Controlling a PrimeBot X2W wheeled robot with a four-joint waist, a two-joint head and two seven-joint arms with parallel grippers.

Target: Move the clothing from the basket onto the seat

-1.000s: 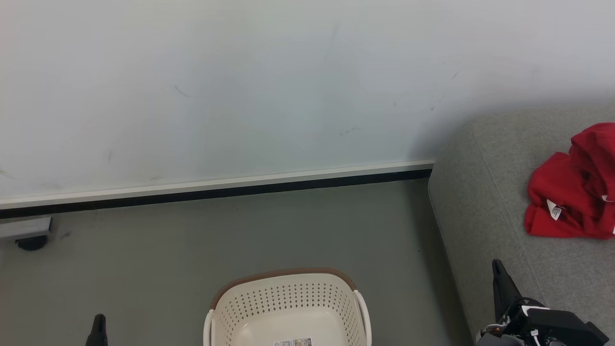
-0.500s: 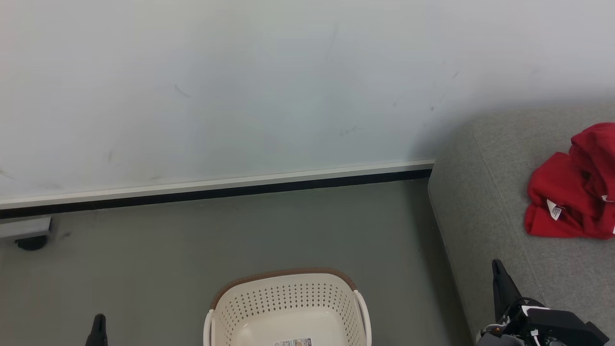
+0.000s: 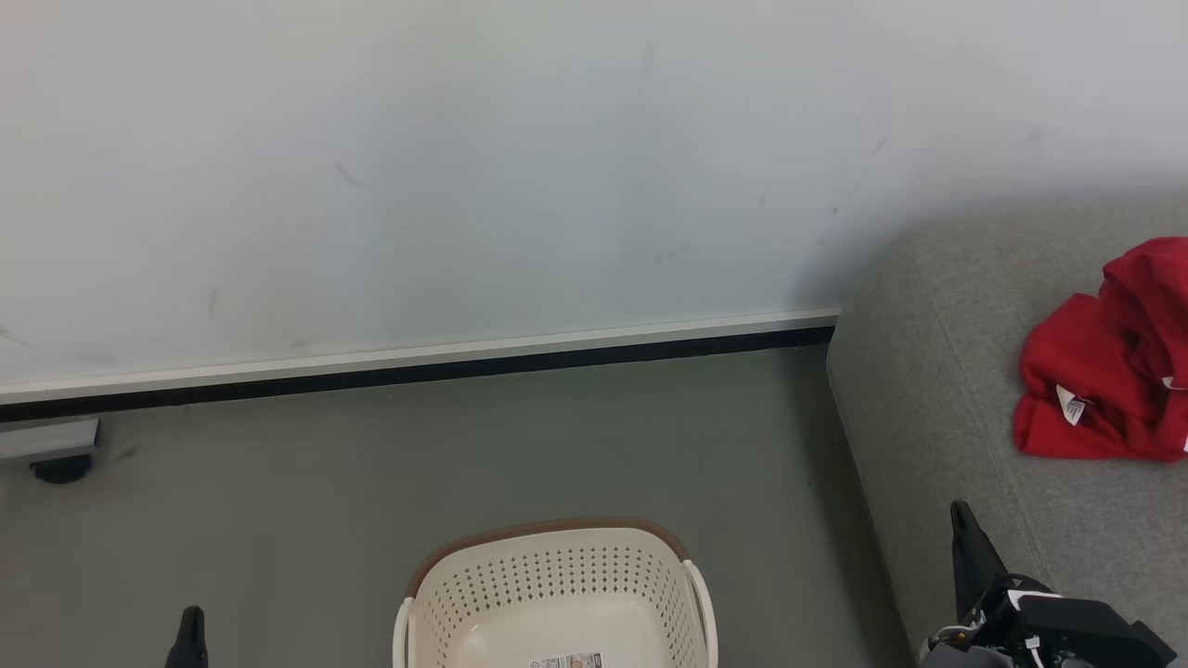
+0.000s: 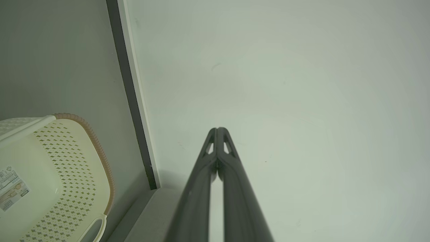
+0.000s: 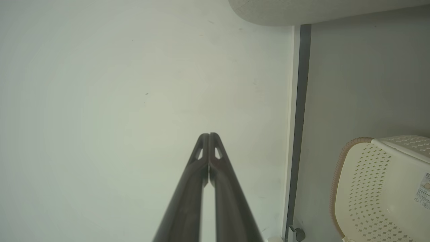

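Head view is showing nothing moving: soft red clothing (image 3: 1095, 380) lying right on grey fabric seat (image 3: 928, 399), cream plastic basket (image 3: 557, 575) looking bare, left claw (image 4: 217, 129) and right claw (image 5: 209, 135) shut, empty. Job is looking done.

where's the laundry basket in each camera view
Head view: basket at the bottom centre, cut off by the lower edge.
Left wrist view: basket in the lower left corner.
Right wrist view: basket in the lower right corner.
Shared landmark: the dark baseboard strip.
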